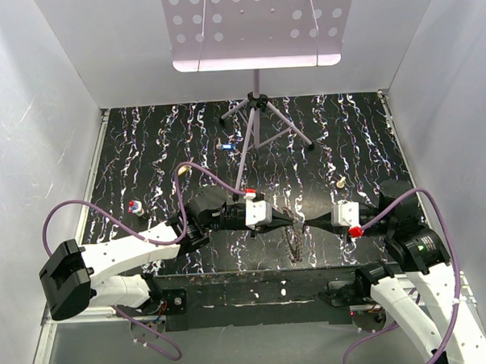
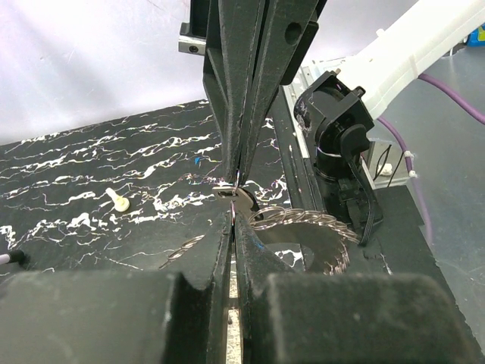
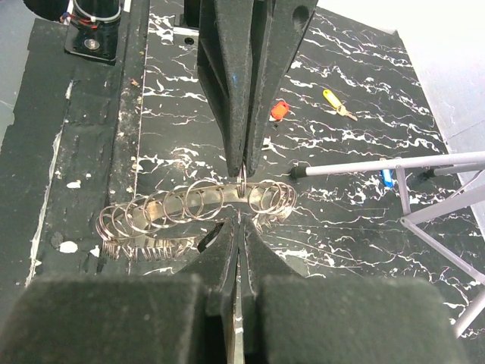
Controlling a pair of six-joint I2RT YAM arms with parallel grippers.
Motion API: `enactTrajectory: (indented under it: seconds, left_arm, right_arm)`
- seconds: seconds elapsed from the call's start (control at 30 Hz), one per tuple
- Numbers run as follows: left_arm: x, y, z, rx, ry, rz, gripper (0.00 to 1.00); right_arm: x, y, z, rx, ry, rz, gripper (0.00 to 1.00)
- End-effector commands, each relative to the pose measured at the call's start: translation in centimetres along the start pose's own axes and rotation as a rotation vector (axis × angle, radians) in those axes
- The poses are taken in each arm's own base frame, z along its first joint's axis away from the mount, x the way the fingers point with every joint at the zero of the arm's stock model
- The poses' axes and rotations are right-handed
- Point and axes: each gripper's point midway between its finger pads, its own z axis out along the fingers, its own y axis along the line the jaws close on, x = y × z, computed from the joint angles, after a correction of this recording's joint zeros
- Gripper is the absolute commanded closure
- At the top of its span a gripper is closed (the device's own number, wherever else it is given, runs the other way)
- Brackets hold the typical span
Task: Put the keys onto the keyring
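Over mid-table, both arms reach inward, left gripper (image 2: pixel 231 221) and right gripper (image 3: pixel 237 227) pinched shut, tip-to-tip on the keyring (image 3: pixel 163 212).

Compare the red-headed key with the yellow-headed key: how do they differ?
The red-headed key looks short, stubby; the yellow-headed key looks long and slim, its blade showing. The yellow key lies further back than the red key. Both lie on the black marbled table, clear of the silvery keyring.

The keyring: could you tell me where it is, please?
Top view: the keyring sits centre, by the near edge of the mat, pinched by the left gripper.
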Motion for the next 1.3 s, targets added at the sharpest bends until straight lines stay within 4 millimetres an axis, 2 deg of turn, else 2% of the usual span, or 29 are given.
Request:
enactTrajectory:
  seconds: [0.0, 1.27]
  left_arm:
    - [-3.46, 0.28, 0.31, 0.01, -0.087, 0.06, 1.0]
    - [-3.37, 0.25, 0.44, 0.022, -0.081, 0.069, 1.0]
  right_arm:
    - [-0.2, -0.67, 0.25, 0.011, -0.002, -0.024, 0.99]
    - [-1.05, -0.14, 0.8, -0.031, -0.036, -0.005, 0.99]
